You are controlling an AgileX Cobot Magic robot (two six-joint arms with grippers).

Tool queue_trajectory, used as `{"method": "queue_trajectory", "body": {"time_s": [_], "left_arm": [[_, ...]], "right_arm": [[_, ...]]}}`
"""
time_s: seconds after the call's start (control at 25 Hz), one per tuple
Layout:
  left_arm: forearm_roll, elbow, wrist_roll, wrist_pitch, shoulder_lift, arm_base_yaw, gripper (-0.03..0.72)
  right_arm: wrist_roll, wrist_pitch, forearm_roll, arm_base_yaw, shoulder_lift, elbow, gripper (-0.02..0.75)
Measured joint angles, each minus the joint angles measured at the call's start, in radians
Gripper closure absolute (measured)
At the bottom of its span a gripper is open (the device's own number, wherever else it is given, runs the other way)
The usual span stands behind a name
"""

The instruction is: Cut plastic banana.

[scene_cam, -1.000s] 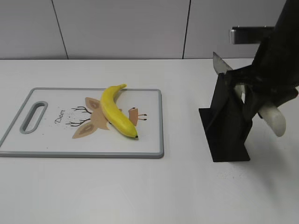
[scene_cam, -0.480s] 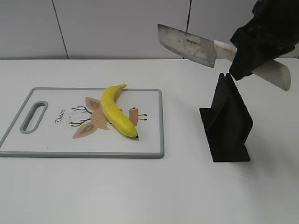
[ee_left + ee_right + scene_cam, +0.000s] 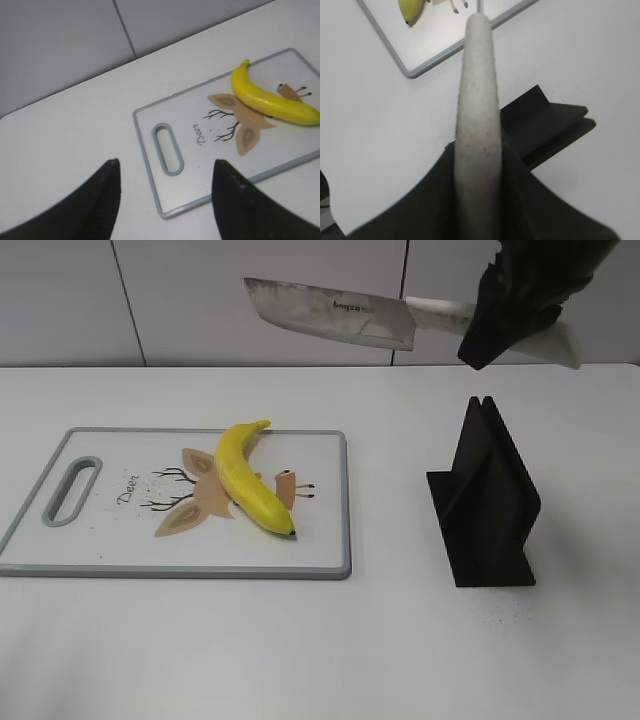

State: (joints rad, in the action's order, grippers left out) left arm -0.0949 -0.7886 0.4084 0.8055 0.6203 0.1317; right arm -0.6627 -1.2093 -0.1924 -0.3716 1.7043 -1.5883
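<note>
Right end effector (image 3: pixel 520 315) clamps knife (image 3: pixel 330 312) by its handle, blade carried high toward the banana (image 3: pixel 250 478), which lies on the cutting board (image 3: pixel 320 540) for slicing. Left end effector (image 3: pixel 165 195) spread wide, moving.

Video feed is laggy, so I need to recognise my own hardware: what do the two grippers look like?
Both are matte black. The left gripper shows two broad, wedge-shaped fingers tapering to blunt tips, with no markings or cables visible. The right gripper has similar smooth black fingers; in the exterior view it is a bulky, angular dark shape.
</note>
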Motion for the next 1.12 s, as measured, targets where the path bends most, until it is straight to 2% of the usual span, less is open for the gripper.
{"method": "queue_trajectory", "body": {"time_s": [0.2, 0.4, 0.64, 0.88, 1.12], "left_arm": [[-0.149, -0.136, 0.253, -0.034, 0.259, 0.012, 0.134], [-0.173, -0.315, 0.429, 0.02, 0.509, 0.075, 0.134], [-0.18, -0.512, 0.636, 0.097, 0.765, 0.136, 0.134], [-0.192, -0.617, 0.794, 0.135, 0.961, 0.184, 0.134], [-0.195, -0.63, 0.847, 0.12, 1.064, 0.207, 0.134]], "right_arm": [[-0.129, 0.001, -0.012, 0.0, 0.091, -0.089, 0.556], [-0.296, 0.001, -0.082, -0.002, 0.17, -0.139, 0.556], [-0.451, 0.003, -0.096, -0.003, 0.252, -0.182, 0.556], [-0.524, 0.003, -0.101, -0.041, 0.341, -0.267, 0.556], [-0.55, 0.004, -0.145, -0.074, 0.429, -0.365, 0.556]]}}
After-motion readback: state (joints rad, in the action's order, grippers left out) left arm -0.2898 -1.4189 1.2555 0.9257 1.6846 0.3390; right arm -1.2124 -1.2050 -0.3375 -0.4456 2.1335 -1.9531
